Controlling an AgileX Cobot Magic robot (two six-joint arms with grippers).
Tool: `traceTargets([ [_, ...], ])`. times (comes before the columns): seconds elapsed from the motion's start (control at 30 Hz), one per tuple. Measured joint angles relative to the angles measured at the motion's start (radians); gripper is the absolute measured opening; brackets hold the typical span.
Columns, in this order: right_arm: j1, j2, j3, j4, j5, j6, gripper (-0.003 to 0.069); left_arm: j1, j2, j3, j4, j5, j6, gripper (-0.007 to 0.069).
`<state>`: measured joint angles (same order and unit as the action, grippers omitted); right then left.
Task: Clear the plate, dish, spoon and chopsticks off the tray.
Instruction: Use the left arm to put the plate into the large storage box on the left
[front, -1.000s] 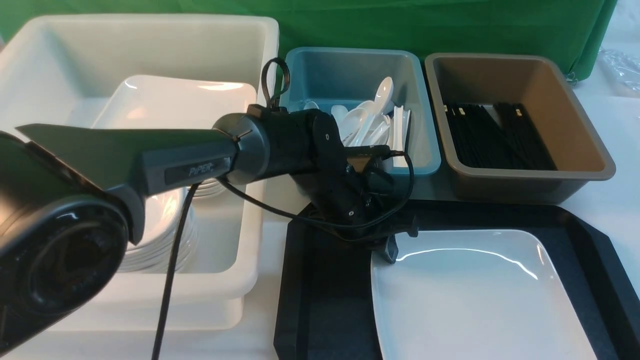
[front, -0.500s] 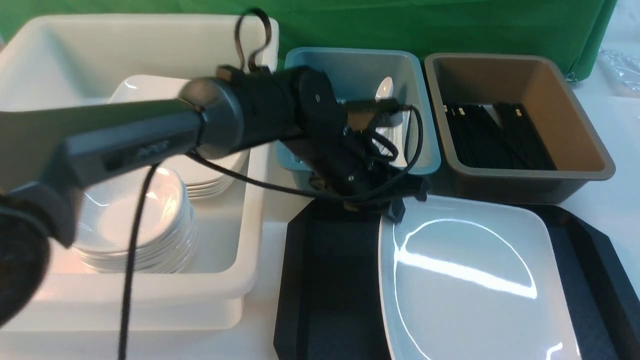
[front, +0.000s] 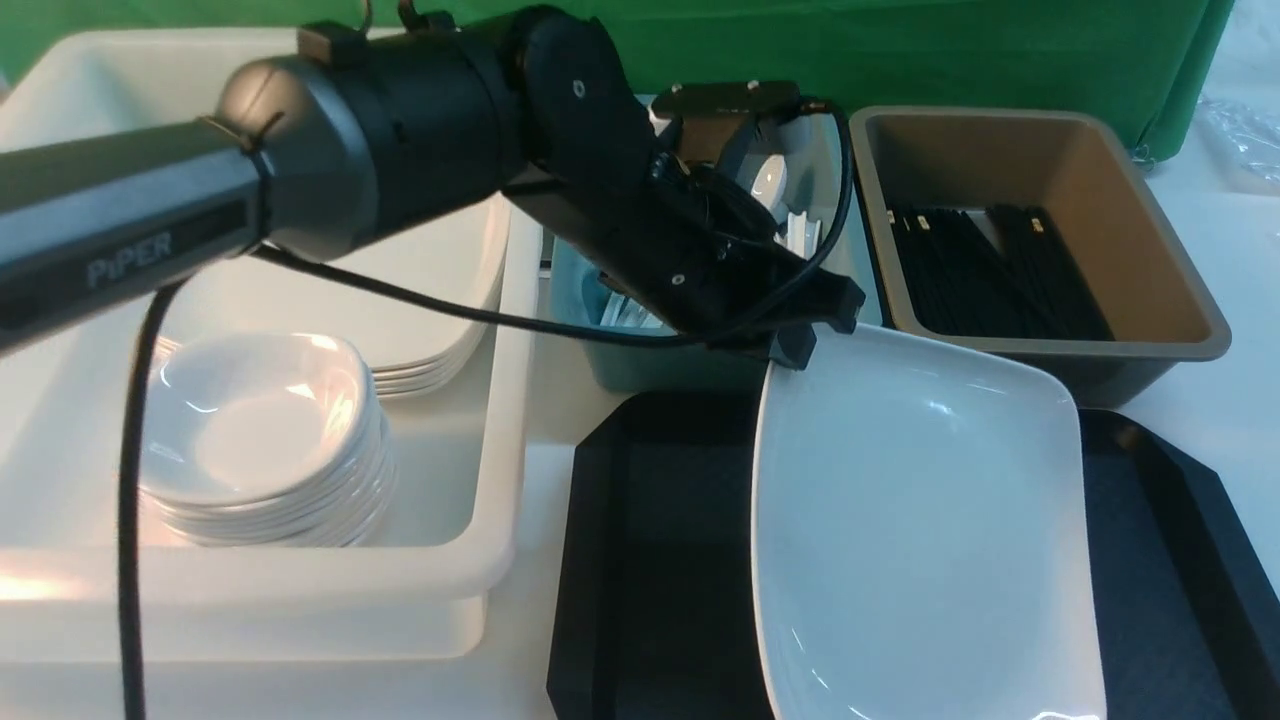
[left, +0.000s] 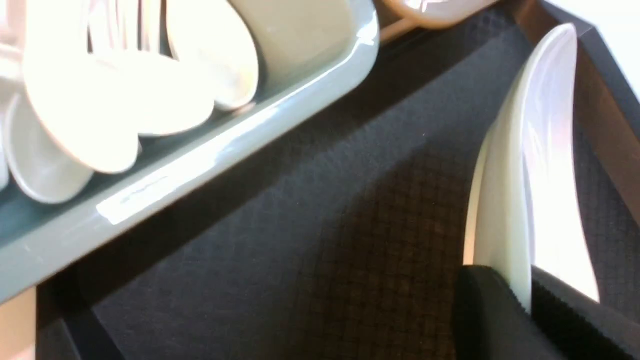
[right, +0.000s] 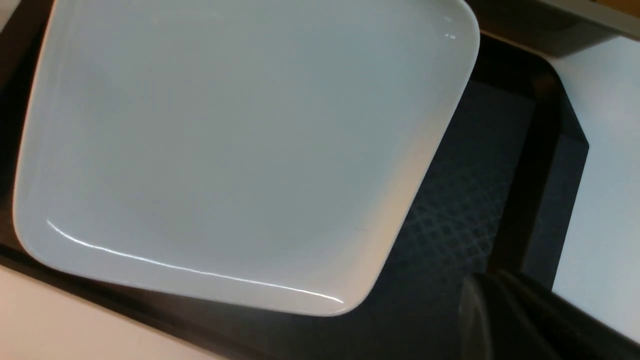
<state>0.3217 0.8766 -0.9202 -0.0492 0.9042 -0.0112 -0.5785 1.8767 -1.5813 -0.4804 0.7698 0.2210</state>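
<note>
left jaws clamp the plate (front: 920, 520) by its corner, tilted above the tray (front: 650, 560); right jaws closed, empty. only the plate is left to clear.

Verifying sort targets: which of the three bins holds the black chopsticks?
The brown bin, farthest right, with black chopsticks along its floor. The teal bin holds white spoons; the white bin holds stacked plates and dishes.

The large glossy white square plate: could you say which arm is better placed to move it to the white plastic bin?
Likely left: the left gripper is shut on the plate, holding it tilted over the black textured tray, next to the white plastic bin.
</note>
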Motion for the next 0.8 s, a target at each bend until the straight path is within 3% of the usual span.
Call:
traceTargets([
  [0.8, 0.0, 0.0, 0.0, -0.001, -0.058, 0.0, 0.0037, 0.0, -0.077, 0.0, 0.078, 0.02, -0.016, 0.0017],
])
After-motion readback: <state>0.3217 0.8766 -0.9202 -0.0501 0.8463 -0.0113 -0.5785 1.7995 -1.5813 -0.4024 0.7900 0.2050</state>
